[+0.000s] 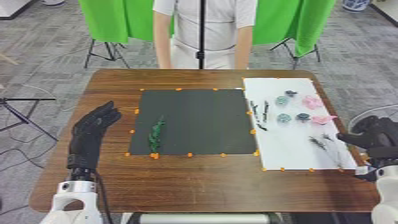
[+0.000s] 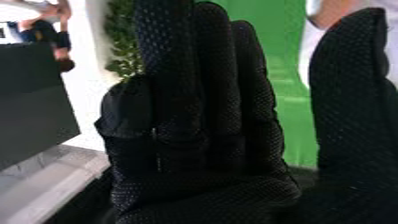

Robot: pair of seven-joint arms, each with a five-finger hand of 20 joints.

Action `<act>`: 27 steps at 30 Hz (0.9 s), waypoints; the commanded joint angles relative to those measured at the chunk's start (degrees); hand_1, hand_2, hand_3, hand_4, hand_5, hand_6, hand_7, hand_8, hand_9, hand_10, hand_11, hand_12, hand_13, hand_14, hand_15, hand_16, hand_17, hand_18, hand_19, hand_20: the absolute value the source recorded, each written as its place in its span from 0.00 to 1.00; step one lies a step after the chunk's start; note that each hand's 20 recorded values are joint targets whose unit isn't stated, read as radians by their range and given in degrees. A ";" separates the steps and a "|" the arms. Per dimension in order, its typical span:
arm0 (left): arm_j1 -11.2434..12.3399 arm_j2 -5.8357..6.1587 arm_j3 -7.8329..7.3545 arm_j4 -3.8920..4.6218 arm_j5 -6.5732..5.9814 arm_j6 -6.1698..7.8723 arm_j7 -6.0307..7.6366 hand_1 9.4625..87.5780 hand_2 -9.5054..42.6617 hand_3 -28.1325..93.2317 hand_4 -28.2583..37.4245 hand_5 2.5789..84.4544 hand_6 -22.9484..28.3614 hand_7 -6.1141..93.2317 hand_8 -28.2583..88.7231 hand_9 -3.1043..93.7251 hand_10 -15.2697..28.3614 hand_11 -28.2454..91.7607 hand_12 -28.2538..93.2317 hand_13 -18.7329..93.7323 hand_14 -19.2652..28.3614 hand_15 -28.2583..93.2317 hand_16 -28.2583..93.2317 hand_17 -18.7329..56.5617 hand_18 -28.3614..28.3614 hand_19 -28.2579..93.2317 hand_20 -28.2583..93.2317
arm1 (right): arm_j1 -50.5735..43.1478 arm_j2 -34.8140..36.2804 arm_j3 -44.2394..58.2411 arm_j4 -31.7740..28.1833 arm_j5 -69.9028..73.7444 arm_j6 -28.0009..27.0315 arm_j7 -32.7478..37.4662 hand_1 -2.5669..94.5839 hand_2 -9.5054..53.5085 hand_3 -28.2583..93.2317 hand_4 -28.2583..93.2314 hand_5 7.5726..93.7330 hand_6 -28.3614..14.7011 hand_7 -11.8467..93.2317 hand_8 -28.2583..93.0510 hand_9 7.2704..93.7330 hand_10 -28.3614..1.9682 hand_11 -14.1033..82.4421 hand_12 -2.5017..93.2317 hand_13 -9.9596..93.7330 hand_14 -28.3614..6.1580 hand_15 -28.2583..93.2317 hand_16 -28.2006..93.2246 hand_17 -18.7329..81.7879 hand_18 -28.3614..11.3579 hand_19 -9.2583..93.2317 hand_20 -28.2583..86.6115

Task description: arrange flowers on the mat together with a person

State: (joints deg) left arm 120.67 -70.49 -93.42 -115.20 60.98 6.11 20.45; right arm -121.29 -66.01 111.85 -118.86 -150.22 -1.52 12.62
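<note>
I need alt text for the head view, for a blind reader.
A green sprig lies on a dark mat on a brown table; a white sheet to the right holds pink and bluish flowers and stems. The robot's left hand is left of the mat, its right hand near the sheet.

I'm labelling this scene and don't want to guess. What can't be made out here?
- Head view: part of the right hand, cut off by the right edge.
- Head view: single leaves of the green sprig, too small.
- Head view: what the thin dark pieces are, too small.
- Right wrist view: whatever lies behind the right hand, which blocks it.
</note>
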 commanded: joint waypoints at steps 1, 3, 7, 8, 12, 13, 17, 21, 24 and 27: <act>0.62 0.02 -0.16 -0.23 0.10 0.46 -0.78 0.23 0.00 0.78 0.17 0.55 0.49 0.22 0.18 0.49 0.63 0.38 0.36 0.49 0.75 0.35 0.28 0.37 0.71 0.29 0.42 | 0.64 1.28 -0.89 0.94 2.76 -5.17 1.91 0.49 0.00 0.63 0.00 0.77 0.64 0.26 0.15 0.88 0.53 0.33 0.21 0.95 0.66 0.51 0.47 0.70 0.31 0.93 0.62; 0.71 0.00 -0.12 -0.27 0.09 0.39 -0.76 0.23 0.00 0.78 0.17 0.55 0.49 0.22 0.19 0.49 0.63 0.38 0.36 0.49 0.75 0.35 0.28 0.37 0.71 0.29 0.42 | 1.21 1.59 -1.54 1.56 2.10 -5.98 2.54 0.48 0.00 0.63 0.00 0.78 0.64 0.26 0.15 0.89 0.54 0.33 0.21 0.95 0.67 0.51 0.47 0.71 0.32 0.94 0.62; 0.80 0.02 -0.01 -0.37 0.06 0.37 -0.68 0.23 0.00 0.78 0.17 0.55 0.49 0.22 0.19 0.49 0.63 0.38 0.36 0.49 0.75 0.35 0.28 0.37 0.71 0.29 0.42 | 2.23 2.20 -2.47 3.17 1.69 -6.55 3.07 0.46 0.00 0.67 0.00 0.81 0.66 0.26 0.15 0.92 0.56 0.32 0.21 0.99 0.71 0.51 0.48 0.74 0.33 0.98 0.59; 0.67 0.08 0.00 -0.31 0.00 0.28 -0.82 0.23 0.00 0.78 0.17 0.55 0.49 0.22 0.18 0.49 0.63 0.38 0.36 0.49 0.75 0.35 0.28 0.37 0.71 0.29 0.42 | 2.28 2.29 -2.57 3.48 1.79 -7.23 3.42 0.47 0.00 0.67 0.00 0.81 0.66 0.26 0.15 0.92 0.56 0.32 0.21 0.99 0.71 0.51 0.48 0.74 0.33 0.99 0.59; 0.72 0.31 0.00 -0.35 -0.18 0.31 -0.91 0.23 0.01 0.78 0.17 0.55 0.49 0.22 0.19 0.49 0.63 0.38 0.36 0.49 0.75 0.35 0.28 0.37 0.71 0.29 0.42 | 2.43 2.56 -3.07 4.72 0.64 -6.79 3.68 0.46 0.00 0.68 0.00 0.82 0.66 0.26 0.15 0.92 0.57 0.32 0.20 1.00 0.72 0.51 0.49 0.76 0.35 1.00 0.57; 0.71 0.38 0.03 -0.33 -0.21 0.39 -0.90 0.23 0.01 0.78 0.17 0.55 0.49 0.22 0.18 0.49 0.63 0.38 0.36 0.49 0.75 0.35 0.28 0.37 0.71 0.29 0.42 | 2.39 2.48 -3.09 4.90 0.76 -6.45 3.66 0.46 0.00 0.68 0.00 0.82 0.66 0.26 0.15 0.93 0.57 0.32 0.20 1.00 0.72 0.51 0.49 0.76 0.35 1.00 0.57; 0.69 0.20 -0.04 -0.30 -0.44 0.50 -1.04 0.23 0.01 0.78 0.17 0.55 0.49 0.22 0.19 0.49 0.63 0.38 0.36 0.49 0.75 0.35 0.28 0.37 0.71 0.29 0.42 | 2.52 2.06 -3.63 5.07 0.78 -7.05 3.88 0.46 0.00 0.69 0.00 0.82 0.67 0.26 0.15 0.93 0.57 0.32 0.20 1.00 0.73 0.52 0.49 0.76 0.35 1.00 0.57; 0.80 0.09 -0.02 -0.32 -0.47 0.29 -1.21 0.23 0.01 0.78 0.17 0.55 0.49 0.22 0.19 0.49 0.63 0.38 0.36 0.49 0.75 0.35 0.28 0.37 0.71 0.29 0.42 | 2.81 2.17 -4.37 5.71 1.20 -6.89 3.90 0.47 0.00 0.70 0.00 0.82 0.68 0.27 0.15 0.94 0.59 0.32 0.20 1.00 0.73 0.53 0.48 0.76 0.35 1.00 0.58; 0.95 0.07 -0.05 -0.46 -0.67 0.47 -1.09 0.23 0.01 0.78 0.17 0.55 0.49 0.22 0.19 0.49 0.63 0.38 0.36 0.49 0.75 0.35 0.28 0.36 0.72 0.29 0.42 | 3.16 2.36 -5.07 6.47 0.90 -6.35 3.73 0.48 0.00 0.70 0.00 0.83 0.69 0.27 0.15 0.94 0.59 0.32 0.20 1.00 0.73 0.54 0.47 0.77 0.35 1.00 0.59; 0.98 0.08 0.02 -0.49 -0.95 0.53 -1.13 0.23 0.02 0.78 0.17 0.55 0.49 0.22 0.19 0.49 0.63 0.38 0.36 0.49 0.75 0.35 0.28 0.36 0.72 0.29 0.42 | 3.19 2.46 -5.62 7.33 1.37 -4.80 3.87 0.55 0.00 0.65 0.00 0.85 0.69 0.27 0.22 0.97 0.62 0.33 0.21 1.00 0.74 0.57 0.46 0.77 0.34 1.00 0.61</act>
State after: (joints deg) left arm 120.81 -70.23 -93.43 -115.47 60.73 6.12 19.93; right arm -118.11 -63.95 107.45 -113.01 -148.27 -8.35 16.11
